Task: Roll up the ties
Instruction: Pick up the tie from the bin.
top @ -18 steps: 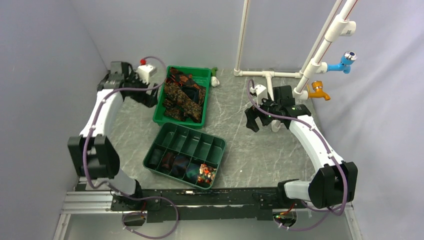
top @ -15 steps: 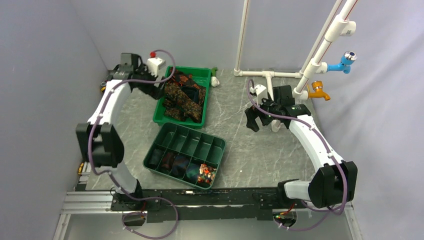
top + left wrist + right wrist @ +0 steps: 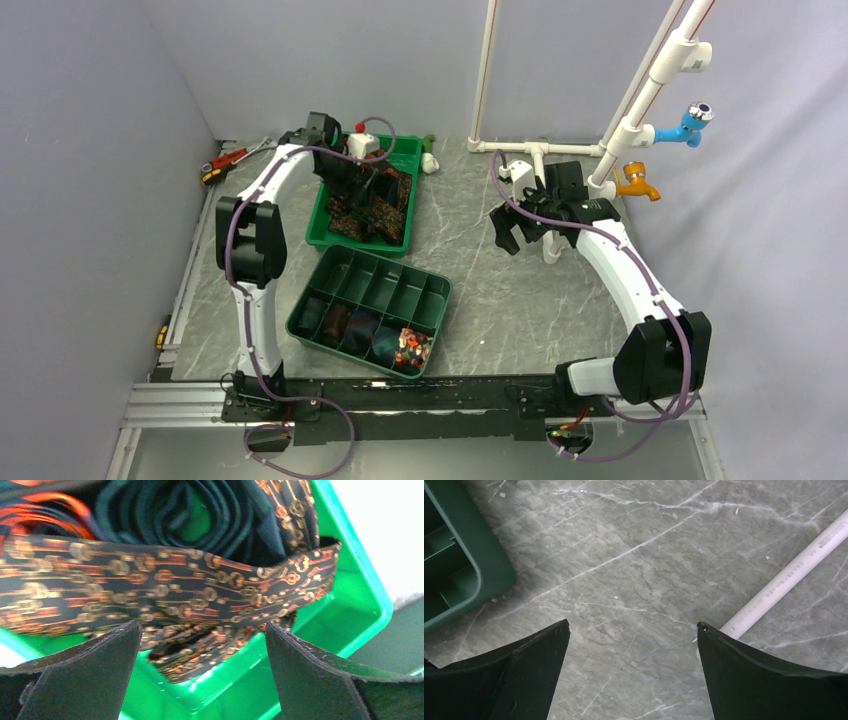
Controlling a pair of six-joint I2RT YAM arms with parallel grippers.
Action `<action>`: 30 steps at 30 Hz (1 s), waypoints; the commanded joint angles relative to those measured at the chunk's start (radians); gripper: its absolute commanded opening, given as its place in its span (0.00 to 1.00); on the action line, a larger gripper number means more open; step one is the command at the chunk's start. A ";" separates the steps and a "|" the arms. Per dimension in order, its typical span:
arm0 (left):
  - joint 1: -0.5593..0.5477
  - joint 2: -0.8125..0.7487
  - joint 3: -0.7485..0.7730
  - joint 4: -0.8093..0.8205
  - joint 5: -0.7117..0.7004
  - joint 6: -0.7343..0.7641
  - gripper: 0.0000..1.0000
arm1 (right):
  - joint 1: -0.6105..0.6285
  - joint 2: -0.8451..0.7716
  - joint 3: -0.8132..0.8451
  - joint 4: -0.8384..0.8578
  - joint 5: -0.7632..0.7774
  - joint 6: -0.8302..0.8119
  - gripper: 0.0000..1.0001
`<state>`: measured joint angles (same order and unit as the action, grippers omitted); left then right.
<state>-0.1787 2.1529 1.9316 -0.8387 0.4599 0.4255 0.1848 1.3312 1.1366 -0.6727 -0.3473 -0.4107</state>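
Several loose ties point(image 3: 372, 205) lie heaped in the bright green tray point(image 3: 400, 150) at the back left. The left wrist view shows a dark brown tie with orange print point(image 3: 165, 590) and a navy-teal tie point(image 3: 165, 510) in that tray point(image 3: 350, 600). My left gripper point(image 3: 365, 185) is open and empty, hovering just above the heap; its fingers straddle the tie's end point(image 3: 200, 630). Rolled ties point(image 3: 375, 335) fill the near cells of the dark green divided tray point(image 3: 390, 290). My right gripper point(image 3: 510, 232) is open and empty above bare table point(image 3: 629, 625).
A white PVC pipe frame point(image 3: 540, 150) with a blue tap point(image 3: 690, 122) and an orange tap point(image 3: 638, 180) stands at the back right; one pipe point(image 3: 789, 577) lies near my right fingers. Red-handled tools point(image 3: 225, 160) lie at the back left. The divided tray's corner point(image 3: 479, 575) shows left.
My left arm has swung right from the table's back-left corner to over the bright green tray. My right gripper has barely moved.
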 commanded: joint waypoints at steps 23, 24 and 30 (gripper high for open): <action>-0.025 -0.351 -0.065 0.043 0.268 -0.144 0.00 | 0.005 0.036 0.105 0.037 -0.064 0.004 1.00; -0.025 -0.374 -0.062 0.051 0.299 -0.154 0.00 | 0.010 0.035 0.107 0.044 -0.079 0.006 1.00; -0.030 -0.472 -0.020 0.187 0.475 -0.309 0.00 | 0.112 0.037 0.124 0.164 -0.123 0.036 1.00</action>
<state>-0.2054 1.7218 1.8652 -0.7692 0.7586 0.2379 0.2249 1.3708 1.2060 -0.6353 -0.4126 -0.3973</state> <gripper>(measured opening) 0.012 0.994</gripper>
